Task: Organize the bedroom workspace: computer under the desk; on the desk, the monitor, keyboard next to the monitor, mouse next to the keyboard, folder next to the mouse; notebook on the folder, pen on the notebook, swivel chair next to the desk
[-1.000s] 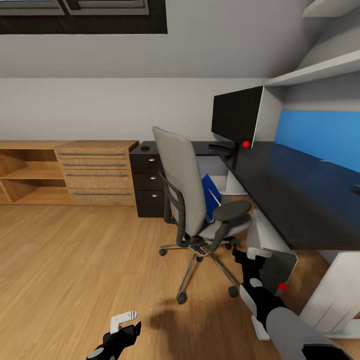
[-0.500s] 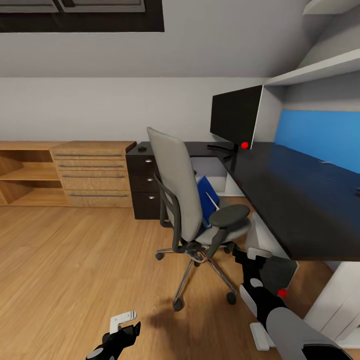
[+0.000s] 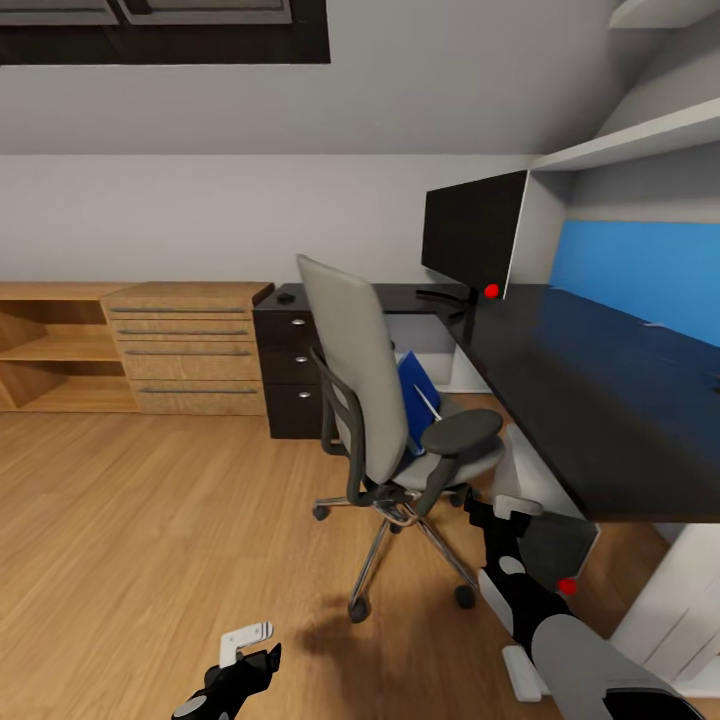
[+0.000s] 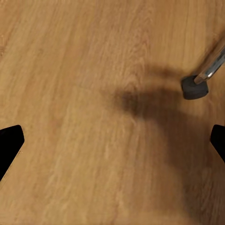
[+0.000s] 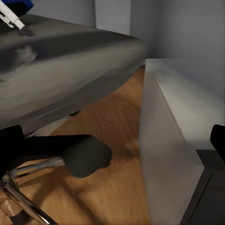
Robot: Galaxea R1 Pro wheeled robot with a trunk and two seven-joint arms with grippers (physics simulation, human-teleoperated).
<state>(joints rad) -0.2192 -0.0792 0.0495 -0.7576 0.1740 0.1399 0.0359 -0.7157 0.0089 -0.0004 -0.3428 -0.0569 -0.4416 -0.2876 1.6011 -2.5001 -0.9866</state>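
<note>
Head view: the swivel chair (image 3: pixel 385 400) is seen at the centre of the frame on the wooden floor (image 3: pixel 150 520), its back turned toward 9 o'clock and its seat facing the desk (image 3: pixel 590 390), which is spread from the centre toward 3 o'clock. On the seat, the folder (image 3: pixel 413 392) is propped tilted against the chair back, and the pen (image 3: pixel 428 403) is laid slanting against it. The monitor (image 3: pixel 472 232) is stood upright on the desk at about 1 o'clock, with a red light at its lower corner. The mouse (image 3: pixel 286 297) is rested on the drawer-unit end of the desk, beside the light wooden dresser (image 3: pixel 190 345) at 9 o'clock. A blue wall panel (image 3: pixel 640 270) is mounted behind the desk at 3 o'clock.

The right gripper (image 3: pixel 503 512) is held near the chair's base at 5 o'clock; in its wrist view the underside of the seat and the pen tip are shown, with both fingertips visible, spread wide apart. The left gripper (image 3: pixel 245 640) is held low at 7 o'clock, fingers spread wide over bare floor, nothing between them; a castor (image 4: pixel 194 87) is seen in its wrist view
</note>
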